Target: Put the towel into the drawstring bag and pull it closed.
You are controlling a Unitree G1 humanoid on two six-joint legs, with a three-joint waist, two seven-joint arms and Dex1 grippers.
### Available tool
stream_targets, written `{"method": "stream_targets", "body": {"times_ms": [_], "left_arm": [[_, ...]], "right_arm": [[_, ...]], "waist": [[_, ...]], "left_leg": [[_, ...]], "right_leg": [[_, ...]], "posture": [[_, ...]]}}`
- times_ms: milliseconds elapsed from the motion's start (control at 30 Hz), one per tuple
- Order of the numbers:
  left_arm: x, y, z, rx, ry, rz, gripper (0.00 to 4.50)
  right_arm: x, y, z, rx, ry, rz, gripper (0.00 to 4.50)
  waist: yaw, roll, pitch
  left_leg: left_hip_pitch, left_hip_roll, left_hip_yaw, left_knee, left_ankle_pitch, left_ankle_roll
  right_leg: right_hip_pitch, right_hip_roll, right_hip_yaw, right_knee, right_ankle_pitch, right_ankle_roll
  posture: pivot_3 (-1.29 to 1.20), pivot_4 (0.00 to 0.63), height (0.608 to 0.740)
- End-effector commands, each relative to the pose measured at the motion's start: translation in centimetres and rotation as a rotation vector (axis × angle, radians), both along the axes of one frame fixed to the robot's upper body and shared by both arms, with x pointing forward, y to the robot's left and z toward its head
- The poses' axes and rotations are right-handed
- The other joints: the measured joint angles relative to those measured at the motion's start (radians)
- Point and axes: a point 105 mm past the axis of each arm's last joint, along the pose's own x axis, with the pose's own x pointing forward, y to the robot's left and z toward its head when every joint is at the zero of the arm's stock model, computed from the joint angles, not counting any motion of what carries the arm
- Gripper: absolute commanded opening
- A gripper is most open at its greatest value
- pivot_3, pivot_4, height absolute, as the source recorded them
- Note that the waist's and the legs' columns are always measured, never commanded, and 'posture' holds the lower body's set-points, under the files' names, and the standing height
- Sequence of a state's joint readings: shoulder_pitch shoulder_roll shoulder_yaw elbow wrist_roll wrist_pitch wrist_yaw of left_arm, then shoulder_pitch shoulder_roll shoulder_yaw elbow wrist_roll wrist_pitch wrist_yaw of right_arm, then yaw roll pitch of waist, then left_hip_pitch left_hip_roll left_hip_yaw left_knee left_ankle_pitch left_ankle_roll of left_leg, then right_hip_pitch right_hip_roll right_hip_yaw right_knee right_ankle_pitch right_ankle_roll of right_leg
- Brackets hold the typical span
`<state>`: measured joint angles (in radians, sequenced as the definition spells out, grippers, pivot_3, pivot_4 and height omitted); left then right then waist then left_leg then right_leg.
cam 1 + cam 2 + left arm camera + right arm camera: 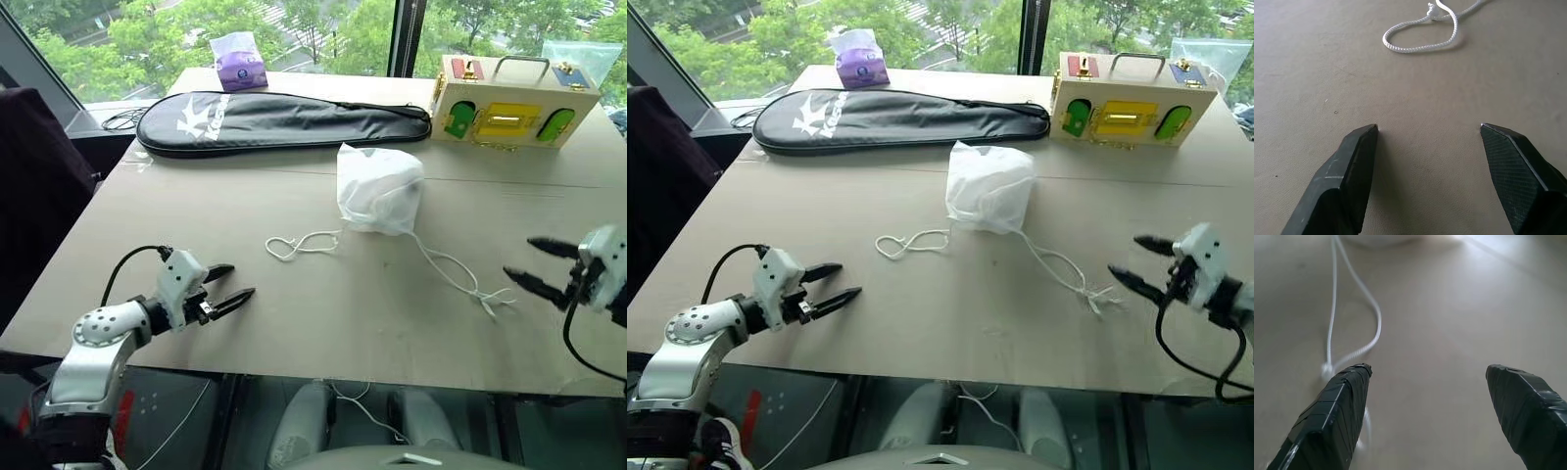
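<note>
The white drawstring bag (378, 190) sits bulging in the middle of the table, its mouth gathered toward me. One cord loop (299, 246) trails to its left, a longer cord (460, 279) runs out to the right and ends in a knot. The towel is out of view. My left gripper (231, 284) hovers open and empty at the near left, pointing toward the left cord (1420, 36). My right gripper (529, 262) is open and empty at the near right, just right of the long cord's knotted end (1354, 323).
A long black racket case (279, 120) lies across the back of the table (245, 206). A wooden box with coloured latches (511, 103) stands at the back right, a purple tissue pack (238, 63) at the back. The table's front edge runs just under both grippers.
</note>
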<state>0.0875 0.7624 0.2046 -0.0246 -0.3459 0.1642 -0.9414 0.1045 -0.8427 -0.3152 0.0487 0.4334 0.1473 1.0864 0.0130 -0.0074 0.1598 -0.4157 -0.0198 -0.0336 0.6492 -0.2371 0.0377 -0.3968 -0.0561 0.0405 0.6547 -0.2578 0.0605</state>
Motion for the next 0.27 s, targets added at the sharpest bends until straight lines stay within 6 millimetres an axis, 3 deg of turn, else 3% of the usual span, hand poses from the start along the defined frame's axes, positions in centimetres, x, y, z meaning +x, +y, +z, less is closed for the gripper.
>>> {"method": "stream_targets", "body": {"times_ms": [33,267], "left_arm": [[-1.7,-0.4,0.0,0.005,0.015,-0.036,3.42],[-2.5,-1.6,-0.7,-0.009,0.027,-0.051,3.42]], "right_arm": [[-2.4,-0.3,0.3,0.028,0.044,0.069,4.03],[-3.9,0.4,-1.3,0.076,0.063,0.049,4.03]], "waist": [[-0.005,0.001,0.000],[-0.021,0.003,-0.002]], "left_leg": [[0.001,0.000,0.000,0.000,0.000,0.000],[0.004,0.002,0.001,0.002,0.000,0.000]], "right_leg": [[0.000,0.000,0.001,0.000,0.000,0.000],[0.003,-0.001,0.001,0.003,-0.002,-0.005]], "posture": [[0.00,0.150,0.740],[0.00,0.150,0.740]]}}
